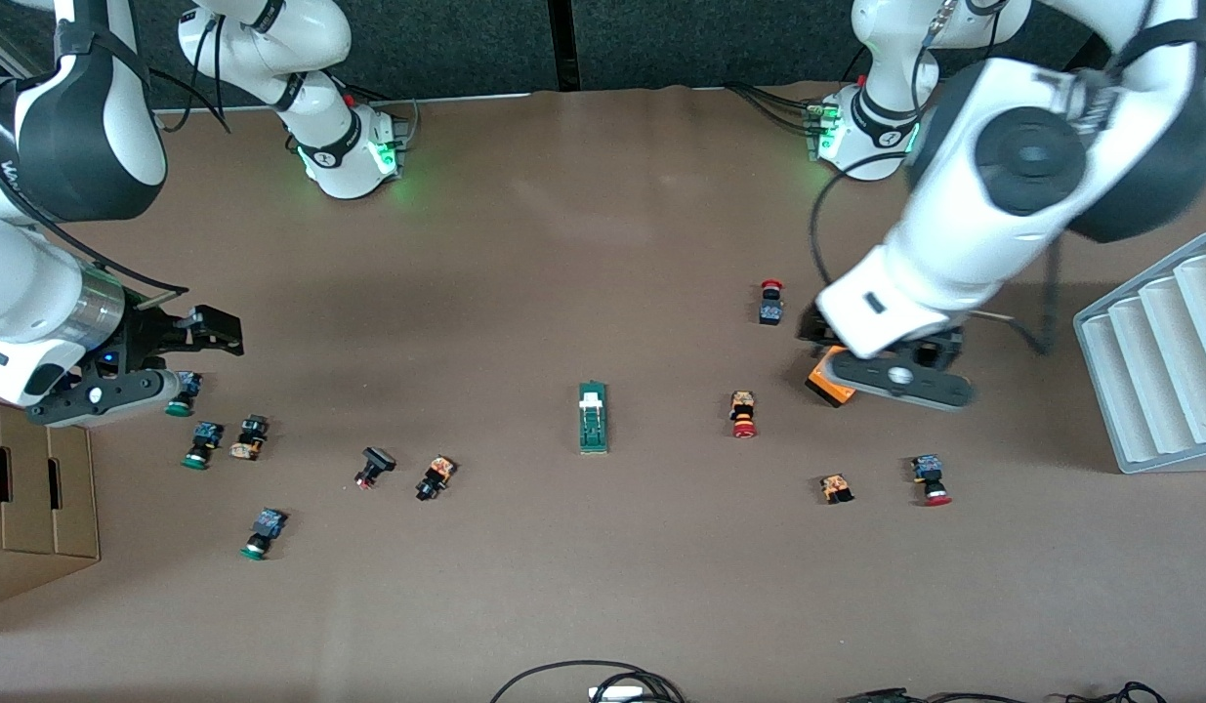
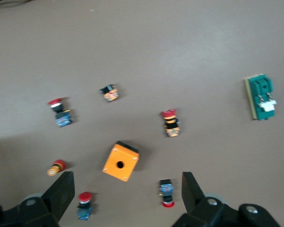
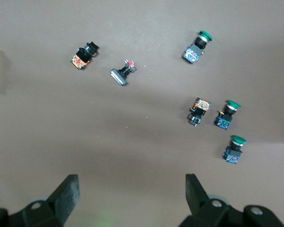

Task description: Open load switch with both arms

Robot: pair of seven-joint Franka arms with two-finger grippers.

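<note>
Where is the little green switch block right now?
The load switch lies on the brown table near the middle of the front view, between a black button and a red-capped button.

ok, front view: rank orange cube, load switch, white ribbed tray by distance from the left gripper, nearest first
1. orange cube: directly under the left gripper, partly hidden by it.
2. white ribbed tray: at the left arm's end of the table, at its edge.
3. load switch: mid-table, toward the right arm's end from the cube.
</note>
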